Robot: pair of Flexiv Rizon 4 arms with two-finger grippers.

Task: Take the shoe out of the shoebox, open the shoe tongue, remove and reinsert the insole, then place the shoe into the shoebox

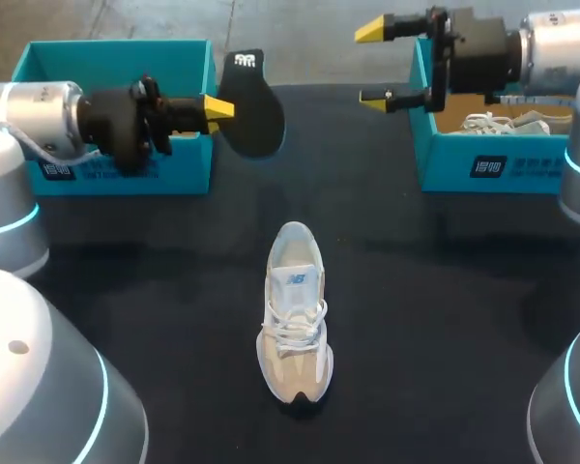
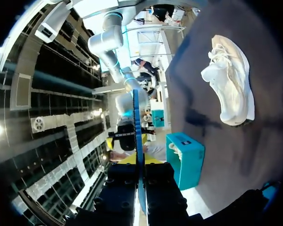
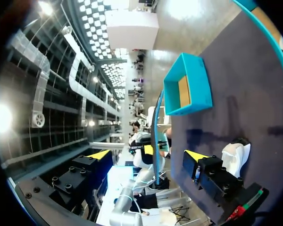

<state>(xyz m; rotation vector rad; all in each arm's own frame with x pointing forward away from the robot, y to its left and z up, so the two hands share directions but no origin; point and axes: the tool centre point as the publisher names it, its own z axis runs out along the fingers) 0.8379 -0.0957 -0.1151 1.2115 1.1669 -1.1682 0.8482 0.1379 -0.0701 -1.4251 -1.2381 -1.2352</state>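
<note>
A white and beige shoe (image 1: pixel 295 324) lies alone on the black table, toe toward the near edge; it also shows in the left wrist view (image 2: pixel 231 80). My left gripper (image 1: pixel 219 107) hangs in front of the left shoebox (image 1: pixel 116 164), shut on a black insole (image 1: pixel 256 116). In the left wrist view that insole (image 2: pixel 136 122) stands edge-on between the gripper's fingers. My right gripper (image 1: pixel 375 64) is open and empty above the table, left of the right shoebox (image 1: pixel 464 169). From the right wrist, the insole (image 3: pixel 155 132) lies ahead of that gripper (image 3: pixel 148 155), and the shoe (image 3: pixel 236 157) peeks past one finger.
The teal right shoebox (image 2: pixel 186 157) holds another white shoe (image 1: pixel 507 124). The teal left shoebox (image 3: pixel 188 84) looks empty inside. Bare black table (image 1: pixel 445 290) surrounds the shoe on all sides.
</note>
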